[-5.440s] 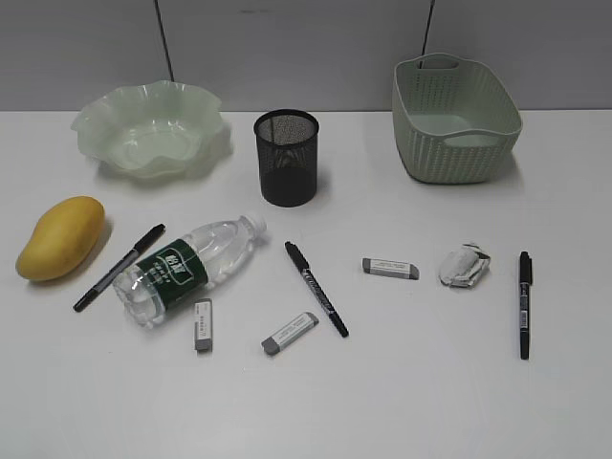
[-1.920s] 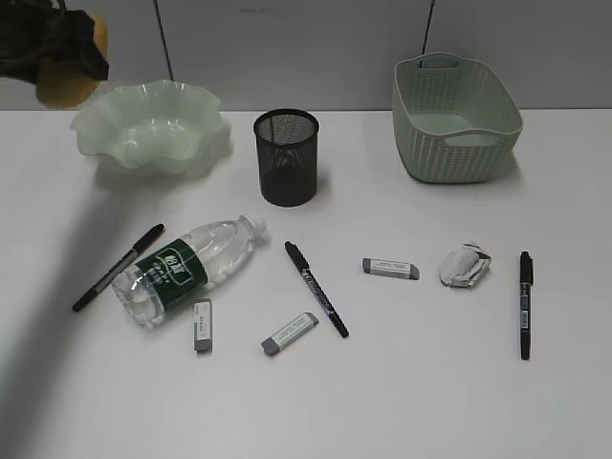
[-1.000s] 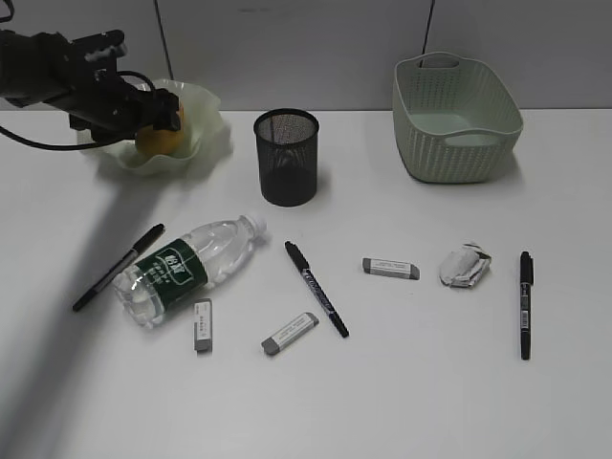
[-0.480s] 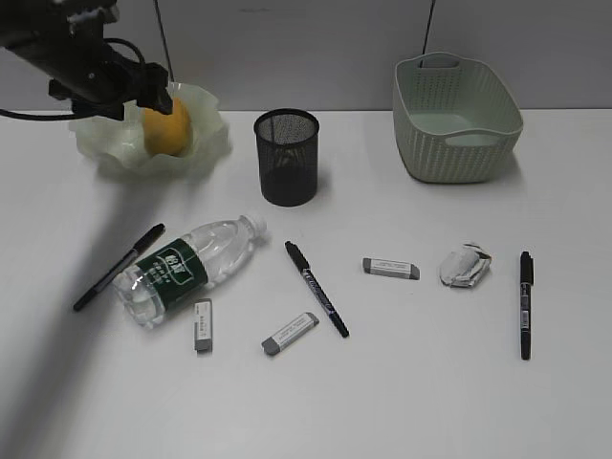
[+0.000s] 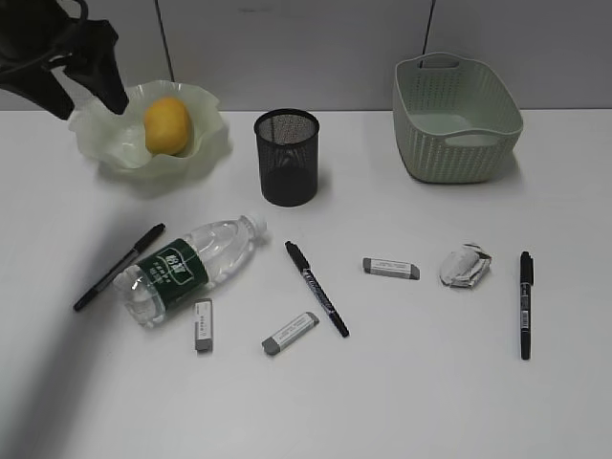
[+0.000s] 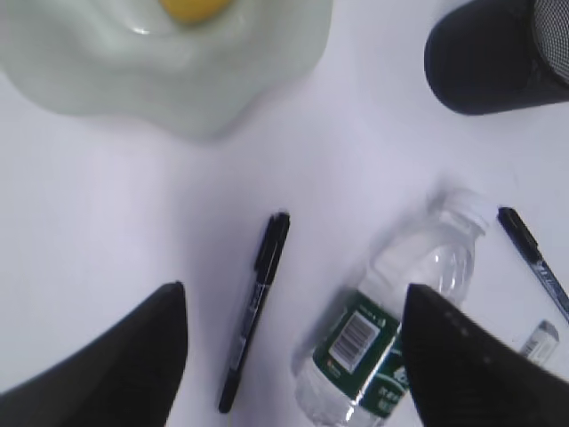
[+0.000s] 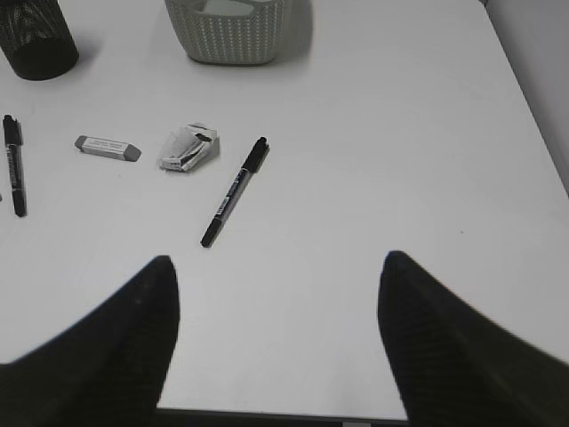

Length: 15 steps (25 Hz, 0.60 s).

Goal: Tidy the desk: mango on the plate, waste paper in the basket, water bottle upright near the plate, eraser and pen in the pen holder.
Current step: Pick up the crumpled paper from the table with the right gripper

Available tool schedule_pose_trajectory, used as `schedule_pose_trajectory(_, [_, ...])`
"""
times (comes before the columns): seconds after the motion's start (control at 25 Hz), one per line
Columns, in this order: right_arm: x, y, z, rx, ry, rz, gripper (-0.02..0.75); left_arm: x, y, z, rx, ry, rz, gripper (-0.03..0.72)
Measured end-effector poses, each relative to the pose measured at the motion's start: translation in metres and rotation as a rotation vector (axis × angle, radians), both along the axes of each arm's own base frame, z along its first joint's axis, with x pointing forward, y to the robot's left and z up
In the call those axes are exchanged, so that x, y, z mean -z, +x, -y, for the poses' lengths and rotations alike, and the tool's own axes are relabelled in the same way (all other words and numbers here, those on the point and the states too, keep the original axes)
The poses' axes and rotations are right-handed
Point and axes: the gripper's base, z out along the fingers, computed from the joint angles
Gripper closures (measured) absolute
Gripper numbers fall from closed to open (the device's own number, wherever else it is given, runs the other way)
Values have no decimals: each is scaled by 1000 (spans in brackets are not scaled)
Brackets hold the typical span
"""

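The mango (image 5: 165, 124) lies in the wavy-rimmed green plate (image 5: 208, 143); both show in the left wrist view (image 6: 196, 7), (image 6: 160, 71). My left gripper (image 5: 91, 96) is open and empty, raised at the plate's left edge. The water bottle (image 5: 186, 268) lies on its side, with three pens (image 5: 120, 266), (image 5: 316, 288), (image 5: 524, 304) and three erasers (image 5: 203, 324), (image 5: 290, 333), (image 5: 390, 269) on the desk. The waste paper (image 5: 465, 265) lies right of centre. The pen holder (image 5: 286, 156) and basket (image 5: 455, 120) stand at the back. My right gripper (image 7: 277, 267) is open and empty above the desk's near right part.
The left wrist view shows a pen (image 6: 256, 307) and the bottle (image 6: 400, 329) below the open jaws (image 6: 293, 298). The right wrist view shows a pen (image 7: 234, 191), the waste paper (image 7: 188, 147) and an eraser (image 7: 108, 148) ahead. The desk's right edge (image 7: 533, 116) is close.
My left gripper carried the mango from the desk's left side to the plate, let go of it and rose up and to the left. The mango now rests in the plate.
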Motion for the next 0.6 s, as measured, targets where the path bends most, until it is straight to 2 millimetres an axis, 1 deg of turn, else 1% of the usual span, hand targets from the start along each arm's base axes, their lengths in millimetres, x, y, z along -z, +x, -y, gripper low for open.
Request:
schedule_pose_trajectory(0.2, [0, 0, 0, 0, 0, 0, 184, -25, -20, -8, -33, 42, 26, 155])
schedule_pose_trajectory(0.32, [0, 0, 0, 0, 0, 0, 184, -34, -44, -13, -41, 53, 27, 163])
schedule_pose_trajectory(0.48, [0, 0, 0, 0, 0, 0, 184, -36, -90, -21, -42, 73, -1, 165])
schedule_pose_trajectory(0.6, [0, 0, 0, 0, 0, 0, 184, -35, -137, -30, -41, 99, -1, 165])
